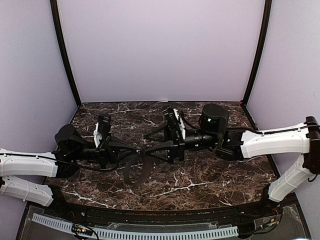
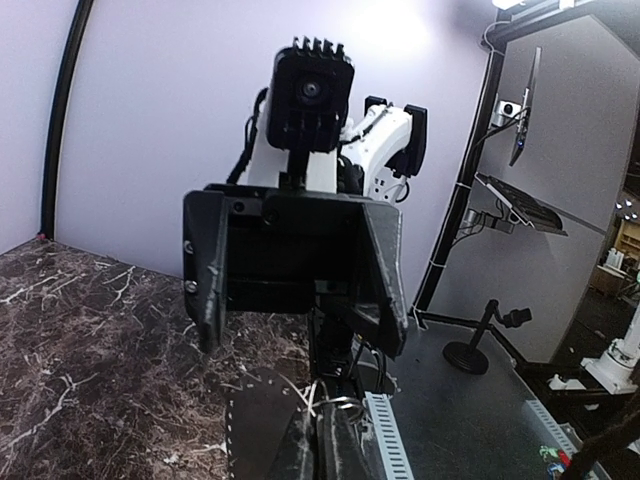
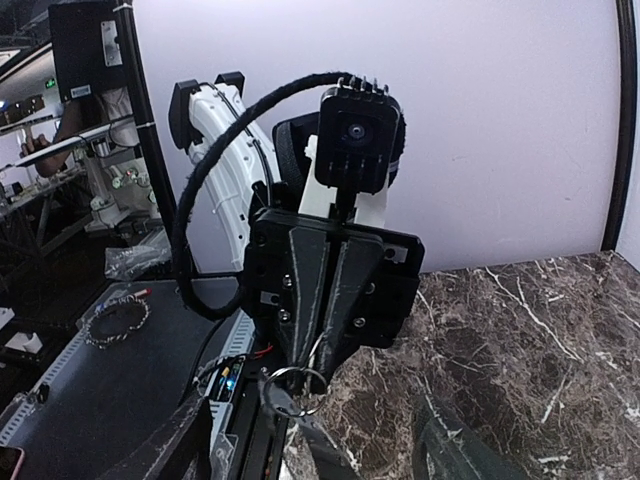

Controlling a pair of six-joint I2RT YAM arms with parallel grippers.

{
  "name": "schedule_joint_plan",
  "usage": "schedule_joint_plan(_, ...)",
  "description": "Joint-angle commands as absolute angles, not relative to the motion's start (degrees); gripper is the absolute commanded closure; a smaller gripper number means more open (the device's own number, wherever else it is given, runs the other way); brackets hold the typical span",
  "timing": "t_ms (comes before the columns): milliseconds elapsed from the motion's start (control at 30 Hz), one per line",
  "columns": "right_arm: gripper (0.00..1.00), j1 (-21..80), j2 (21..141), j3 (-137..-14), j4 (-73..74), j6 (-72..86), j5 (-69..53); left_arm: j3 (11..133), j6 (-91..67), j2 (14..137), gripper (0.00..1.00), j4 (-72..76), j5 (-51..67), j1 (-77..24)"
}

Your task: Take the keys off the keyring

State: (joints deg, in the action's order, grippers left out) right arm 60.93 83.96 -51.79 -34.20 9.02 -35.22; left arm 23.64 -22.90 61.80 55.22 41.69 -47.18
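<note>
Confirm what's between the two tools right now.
The keyring, pinched at the tip of the shut left tool, hangs just ahead of the open right tool; nothing else. Right wrist view shows it best.

Dark brown marble-patterned table (image 1: 200, 180), white veining, black front edge

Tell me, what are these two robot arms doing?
The two arms meet tip to tip above the marble table. The left tool is shut on a small metal keyring, which dangles from its tip with a dark strap loop on it. The right tool is open right in front of the ring and holds nothing.
</note>
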Motion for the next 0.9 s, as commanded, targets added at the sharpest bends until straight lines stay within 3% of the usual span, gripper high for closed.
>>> schedule_joint_plan(0,0.32,60.23,83.63,-58.24,-20.55,3.28,-39.97,27.34,-20.10,60.03,1.00,50.67,47.04,-47.55)
schedule_joint_plan(233,0.32,59.68,86.70,-64.52,-8.48,0.08,-50.08,29.01,-17.83,59.07,1.00,44.86,51.44,-47.55)
schedule_joint_plan(400,0.41,59.69,90.34,-69.05,-4.09,-0.63,-53.63,30.47,-16.81,59.06,1.00,41.53,52.85,-47.55)
schedule_joint_plan(867,0.53,59.85,93.96,-69.44,-6.64,3.12,-59.50,33.19,-10.05,58.36,1.00,31.15,49.11,-47.64)
